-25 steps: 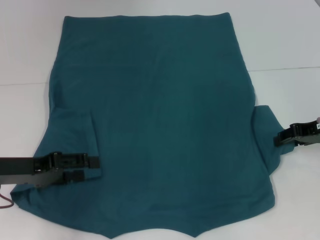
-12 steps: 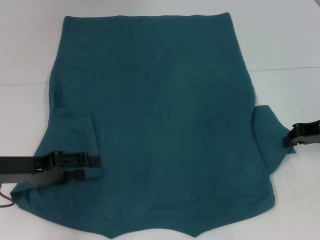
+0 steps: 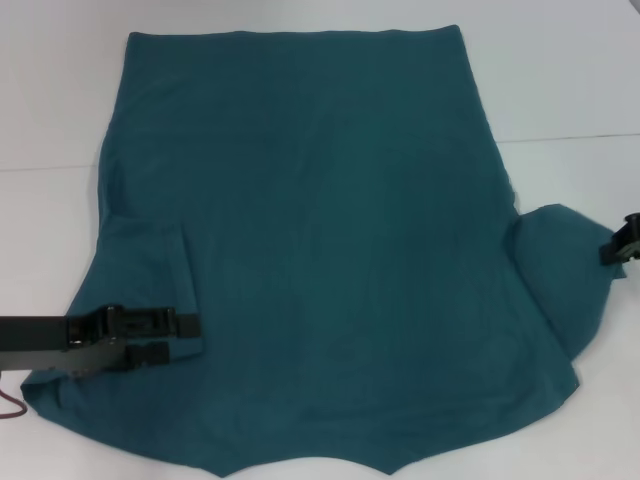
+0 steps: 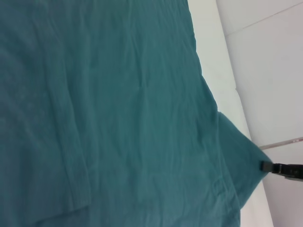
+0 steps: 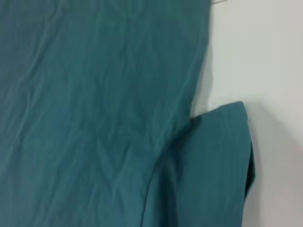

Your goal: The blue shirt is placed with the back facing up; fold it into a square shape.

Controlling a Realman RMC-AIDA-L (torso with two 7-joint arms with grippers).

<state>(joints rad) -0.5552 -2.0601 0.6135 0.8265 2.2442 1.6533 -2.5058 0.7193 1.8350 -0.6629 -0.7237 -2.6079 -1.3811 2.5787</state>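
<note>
The blue shirt lies spread flat on the white table, hem at the far side. Its left sleeve is folded inward over the body. My left gripper rests over that folded sleeve's near edge, fingers apart. At the picture's right edge, my right gripper is shut on the tip of the right sleeve, which is stretched outward. The left wrist view shows the shirt and the right gripper pinching the sleeve corner. The right wrist view shows only the shirt body and the sleeve.
The white table surrounds the shirt, with a thin seam running across it. A reddish cable hangs by the left arm at the near left edge.
My right gripper has moved right and drawn the right sleeve outward. The shirt's near right corner has shifted right too. The left gripper has not moved.
</note>
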